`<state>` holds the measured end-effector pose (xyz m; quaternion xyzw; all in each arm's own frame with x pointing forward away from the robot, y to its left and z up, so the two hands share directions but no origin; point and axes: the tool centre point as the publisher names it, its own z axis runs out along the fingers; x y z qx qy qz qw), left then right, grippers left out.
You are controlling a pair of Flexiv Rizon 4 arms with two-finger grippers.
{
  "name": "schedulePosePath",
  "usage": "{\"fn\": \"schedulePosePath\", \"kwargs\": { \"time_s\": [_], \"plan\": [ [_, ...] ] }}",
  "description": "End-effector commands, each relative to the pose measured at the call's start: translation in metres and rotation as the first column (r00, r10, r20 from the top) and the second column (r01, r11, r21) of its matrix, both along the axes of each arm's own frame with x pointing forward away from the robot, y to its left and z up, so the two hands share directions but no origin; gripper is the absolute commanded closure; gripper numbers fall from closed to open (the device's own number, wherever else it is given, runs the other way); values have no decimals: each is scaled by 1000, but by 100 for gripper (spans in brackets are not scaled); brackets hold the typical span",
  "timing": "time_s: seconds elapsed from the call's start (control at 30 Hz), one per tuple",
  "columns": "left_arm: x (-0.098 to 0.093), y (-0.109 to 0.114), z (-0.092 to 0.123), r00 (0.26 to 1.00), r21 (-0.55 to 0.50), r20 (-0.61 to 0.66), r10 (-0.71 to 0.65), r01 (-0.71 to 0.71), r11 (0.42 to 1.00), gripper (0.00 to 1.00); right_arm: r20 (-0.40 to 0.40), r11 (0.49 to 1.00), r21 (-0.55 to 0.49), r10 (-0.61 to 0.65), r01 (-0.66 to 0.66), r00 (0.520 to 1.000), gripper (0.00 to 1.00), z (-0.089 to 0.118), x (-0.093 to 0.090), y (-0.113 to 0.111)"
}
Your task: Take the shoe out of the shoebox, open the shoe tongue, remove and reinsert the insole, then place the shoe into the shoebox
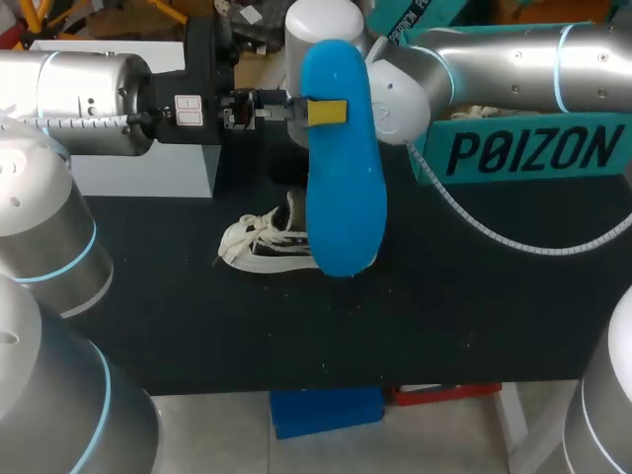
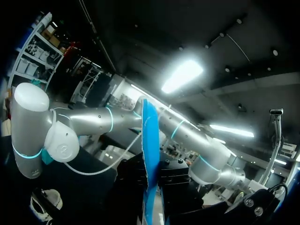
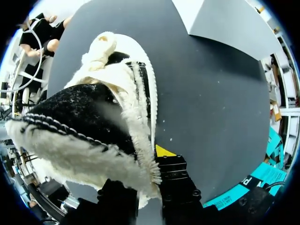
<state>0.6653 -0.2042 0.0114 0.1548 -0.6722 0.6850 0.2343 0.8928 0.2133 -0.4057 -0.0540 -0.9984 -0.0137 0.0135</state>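
Note:
A bright blue insole (image 1: 344, 188) hangs upright over the middle of the table, with my left gripper (image 1: 326, 112) shut on its upper part. The left wrist view shows the insole (image 2: 149, 140) edge-on between the left gripper (image 2: 150, 187) fingers. Below and behind it, a black shoe (image 1: 262, 242) with white fleece and laces lies on the black table (image 1: 444, 316). My right arm reaches down behind the insole, hiding its gripper in the head view. Seen from the right wrist, my right gripper (image 3: 151, 161) pinches the fleece-lined side wall of the shoe (image 3: 79, 117); one yellow fingertip (image 3: 164, 151) shows outside.
The teal shoebox (image 1: 523, 148) stands at the back right, behind my right arm, and its corner (image 3: 234, 194) shows in the right wrist view. A white box (image 1: 148, 168) stands at the back left. Bare black tabletop lies in front of the shoe.

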Motion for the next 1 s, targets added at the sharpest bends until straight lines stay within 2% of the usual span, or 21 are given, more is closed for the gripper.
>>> {"fn": "schedulePosePath", "kwargs": {
  "time_s": [0.03,0.87,0.93,1.0],
  "plan": [
    [-1,-1,0,1000,1,0,4,-4,1000,100,2,1000,2,0,0,1000,100,1,0,-1],
    [-1,-1,0,1000,1,0,4,-4,1000,100,-11,1000,0,5,-5,1000,100,0,0,-3],
    [-1,-1,0,1000,1,0,4,-4,1000,100,31,996,-19,-90,91,995,100,11,7,-4],
    [-1,-1,0,1000,1,0,4,-4,1000,100,27,986,-3,-168,168,985,100,33,9,-6]
  ]
}}
